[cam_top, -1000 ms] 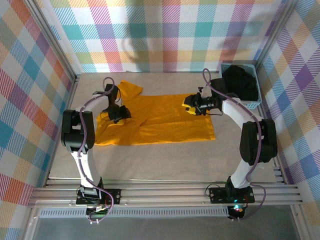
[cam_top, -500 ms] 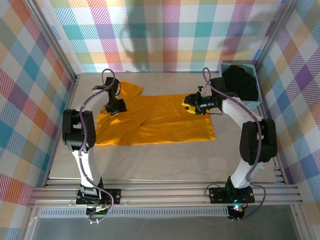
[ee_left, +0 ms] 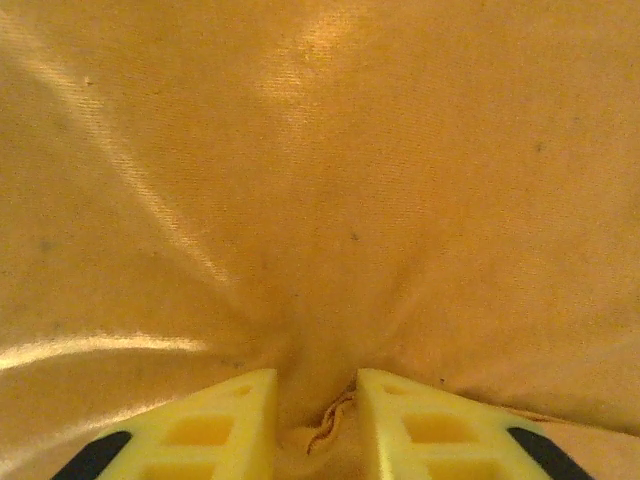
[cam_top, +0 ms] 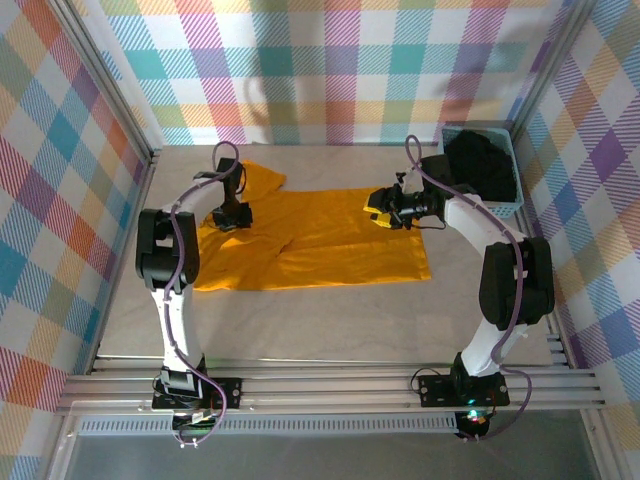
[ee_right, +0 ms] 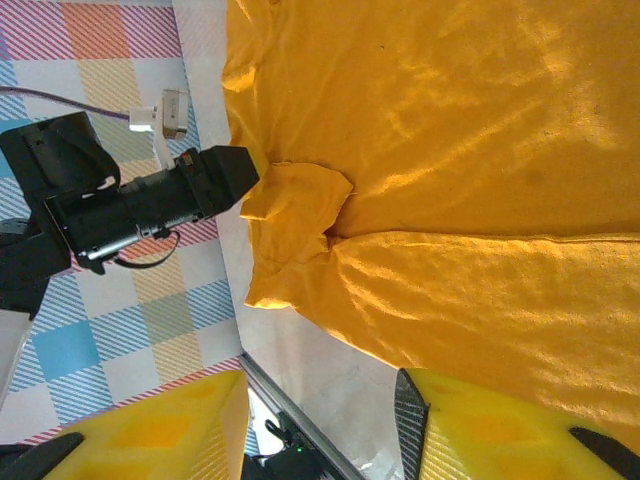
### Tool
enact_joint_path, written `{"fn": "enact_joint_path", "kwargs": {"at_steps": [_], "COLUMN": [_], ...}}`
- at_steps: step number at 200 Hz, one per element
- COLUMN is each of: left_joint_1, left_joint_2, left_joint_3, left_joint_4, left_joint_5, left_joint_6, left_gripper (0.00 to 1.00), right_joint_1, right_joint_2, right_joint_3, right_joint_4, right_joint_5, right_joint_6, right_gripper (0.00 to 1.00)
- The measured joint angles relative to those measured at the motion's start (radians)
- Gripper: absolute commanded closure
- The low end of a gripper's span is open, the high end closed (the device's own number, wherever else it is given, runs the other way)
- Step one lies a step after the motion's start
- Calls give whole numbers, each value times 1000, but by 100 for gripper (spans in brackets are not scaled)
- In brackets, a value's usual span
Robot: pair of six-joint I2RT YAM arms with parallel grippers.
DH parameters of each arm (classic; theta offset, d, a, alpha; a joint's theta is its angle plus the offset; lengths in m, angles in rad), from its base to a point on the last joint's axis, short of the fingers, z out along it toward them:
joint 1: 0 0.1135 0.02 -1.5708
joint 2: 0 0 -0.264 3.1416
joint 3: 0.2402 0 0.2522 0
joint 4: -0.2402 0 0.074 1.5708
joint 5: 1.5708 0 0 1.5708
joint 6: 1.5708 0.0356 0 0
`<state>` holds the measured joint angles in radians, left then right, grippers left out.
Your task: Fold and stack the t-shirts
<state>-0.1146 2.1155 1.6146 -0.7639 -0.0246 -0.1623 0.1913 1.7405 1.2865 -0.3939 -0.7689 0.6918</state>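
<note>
Orange-yellow t-shirt (cam_top: 320, 245) lies spread nearly flat on the tabletop (cam_top: 330, 320), to the left of the light blue basket (cam_top: 497, 210), which stands in the far right corner. The shirt's closest end lies near the basket without touching it. Its other end, where a short sleeve sticks out, lies well apart from the basket. A few long creases cross the cloth in the half farther from the basket. A black garment (cam_top: 480, 165) is heaped inside the basket and rises above its rim.

The right tool (cam_top: 380, 213) hovers over the shirt's far edge at the end nearest the basket. In the right wrist view its yellow fingers (ee_right: 150, 430) stand apart, with nothing between them at the tool's tip (ee_right: 322, 390); beyond the gap are orange cloth and a strip of pale tabletop.

The left tool (cam_top: 232, 215) is down on the shirt at the end farthest from the basket, beside the sleeve. In the left wrist view its two yellow fingers (ee_left: 225, 425) press into the cloth. A small pucker of fabric is gathered between them (ee_left: 316, 385), and wrinkles fan out from that spot, and this tool is closing on a pinch of the shirt.
</note>
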Motion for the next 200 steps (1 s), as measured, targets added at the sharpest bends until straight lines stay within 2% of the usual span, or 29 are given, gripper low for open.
{"fn": "enact_joint_path", "kwargs": {"at_steps": [25,61,119,200], "left_joint_1": [0,0,-1,-2], "left_joint_2": [2,2,-14,-63], "left_joint_3": [0,0,0,14], "left_joint_4": [0,0,-1,-27], "left_joint_5": [0,-4,-19,-30], "left_joint_6": [2,3,2,-3], "left_gripper": [90,96,97,93], "right_joint_1": [0,0,0,0], "right_joint_2": [0,0,0,6], "right_joint_3": [0,0,0,5], "right_joint_4": [0,0,1,1], "right_joint_5": [0,0,0,-8], "right_joint_6": [0,0,1,1], "right_gripper": [56,56,57,57]}}
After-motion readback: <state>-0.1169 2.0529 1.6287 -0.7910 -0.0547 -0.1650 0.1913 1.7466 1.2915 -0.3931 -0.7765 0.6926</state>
